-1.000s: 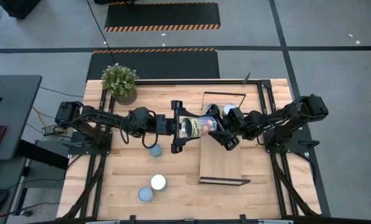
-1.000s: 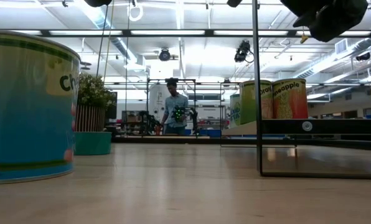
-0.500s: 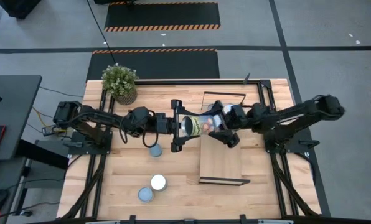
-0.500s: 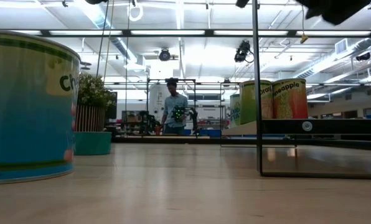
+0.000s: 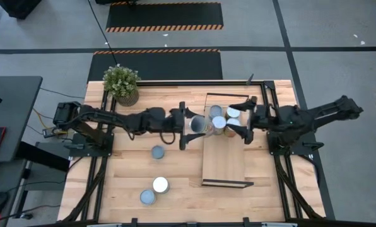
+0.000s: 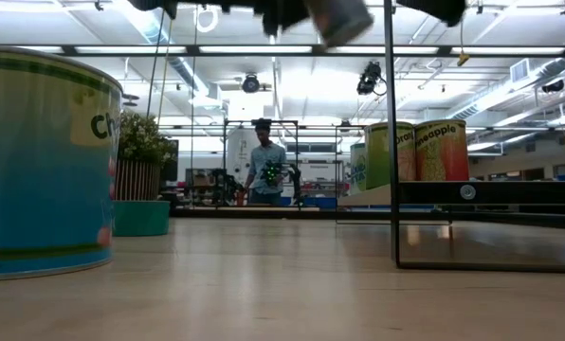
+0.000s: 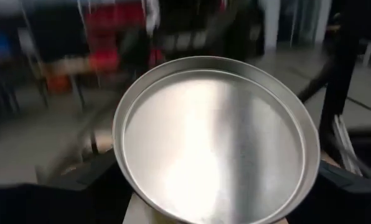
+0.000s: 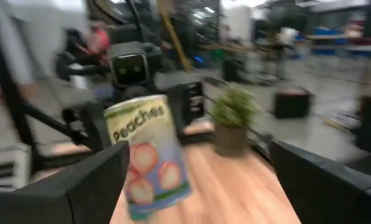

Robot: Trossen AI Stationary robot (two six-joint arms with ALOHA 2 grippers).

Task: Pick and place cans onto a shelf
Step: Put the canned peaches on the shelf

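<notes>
Left tool (image 5: 189, 124) grips peaches can (image 5: 197, 125) beside shelf (image 5: 224, 164).

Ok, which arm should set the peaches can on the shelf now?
Left. The left gripper is shut on the peaches can, right beside the shelf. The right gripper is open and empty, on the far side of the shelved cans.

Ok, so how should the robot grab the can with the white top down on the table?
Grip the white-topped can by its round side wall, coming straight down from above, since it stands upright with its lid facing up. Keep the jaws off the side where the blue-grey can sits close by.
</notes>
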